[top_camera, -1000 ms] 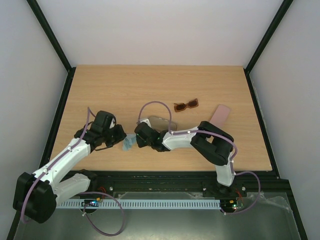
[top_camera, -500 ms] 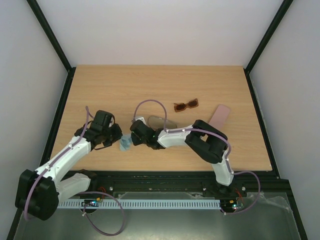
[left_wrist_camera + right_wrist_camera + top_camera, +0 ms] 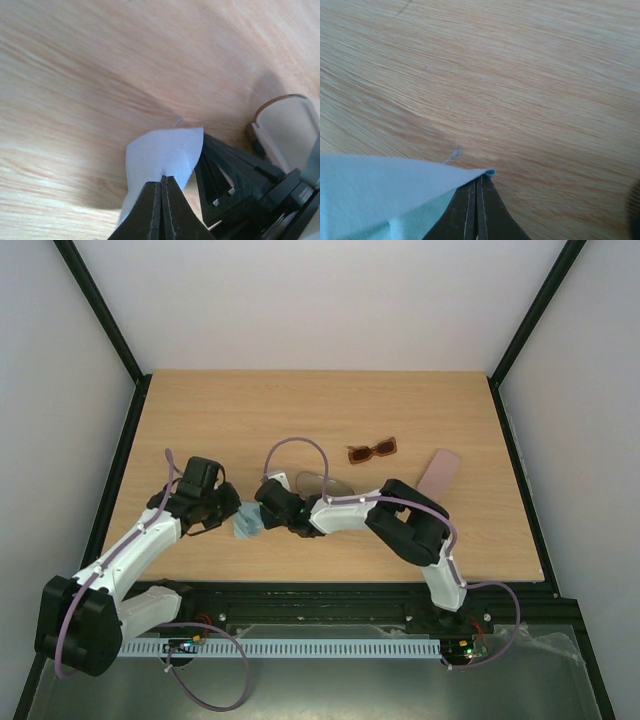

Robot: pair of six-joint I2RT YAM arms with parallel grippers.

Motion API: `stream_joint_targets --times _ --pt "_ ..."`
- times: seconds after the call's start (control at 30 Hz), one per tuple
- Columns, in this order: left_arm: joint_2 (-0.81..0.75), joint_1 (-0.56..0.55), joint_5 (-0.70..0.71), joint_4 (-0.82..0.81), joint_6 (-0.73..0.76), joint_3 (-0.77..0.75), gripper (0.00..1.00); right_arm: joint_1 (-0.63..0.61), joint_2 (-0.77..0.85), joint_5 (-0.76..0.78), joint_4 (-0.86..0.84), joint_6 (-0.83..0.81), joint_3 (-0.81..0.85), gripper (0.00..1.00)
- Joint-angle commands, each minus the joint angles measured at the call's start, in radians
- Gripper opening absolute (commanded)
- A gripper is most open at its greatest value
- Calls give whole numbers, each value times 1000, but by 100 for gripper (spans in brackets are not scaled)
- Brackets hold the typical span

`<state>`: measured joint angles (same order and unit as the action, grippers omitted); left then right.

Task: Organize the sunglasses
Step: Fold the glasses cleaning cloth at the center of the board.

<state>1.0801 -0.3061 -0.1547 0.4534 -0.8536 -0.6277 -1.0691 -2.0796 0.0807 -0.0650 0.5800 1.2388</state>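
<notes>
The reddish-brown plastic sunglasses (image 3: 372, 450) lie on the table right of centre, apart from both arms. The thin black aviator pair is not visible. My left gripper (image 3: 231, 512) and right gripper (image 3: 262, 511) meet at the front left, both shut on a small light-blue cloth (image 3: 246, 526). In the left wrist view the left gripper (image 3: 161, 182) pinches the cloth's (image 3: 165, 152) edge, with the right gripper's black fingers (image 3: 225, 170) beside it. In the right wrist view the right gripper (image 3: 477, 179) pinches a corner of the cloth (image 3: 380, 192) just above the wood.
An oblong greyish-brown case (image 3: 318, 483) lies just behind the right arm's wrist; it also shows in the left wrist view (image 3: 287, 125). A flat pink case (image 3: 439, 470) lies at the right. Black frame rails run along the table's edges.
Both grippers and the blue cloth between them have shifted a little to the left. The right arm has stretched further left. The sunglasses and cases have not moved.
</notes>
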Motion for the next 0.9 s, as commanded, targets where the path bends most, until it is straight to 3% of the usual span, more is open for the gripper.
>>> stream_joint_targets --times 0.0,0.17,0.33,0.7,0.87 --pt "-8 22 -8 4 34 -90 2 3 106 119 88 -9 -5 1" --pt "-22 51 -4 54 68 -180 2 12 214 151 112 -43 -5 1" --pt "-48 58 -8 70 69 -170 2 14 276 108 117 -52 -53 1" --pt "-156 59 -182 37 24 61 2 11 394 -190 47 -76 -295 1" --pt "-221 59 -256 70 -5 85 2 -1 480 -323 39 -64 -343 1"
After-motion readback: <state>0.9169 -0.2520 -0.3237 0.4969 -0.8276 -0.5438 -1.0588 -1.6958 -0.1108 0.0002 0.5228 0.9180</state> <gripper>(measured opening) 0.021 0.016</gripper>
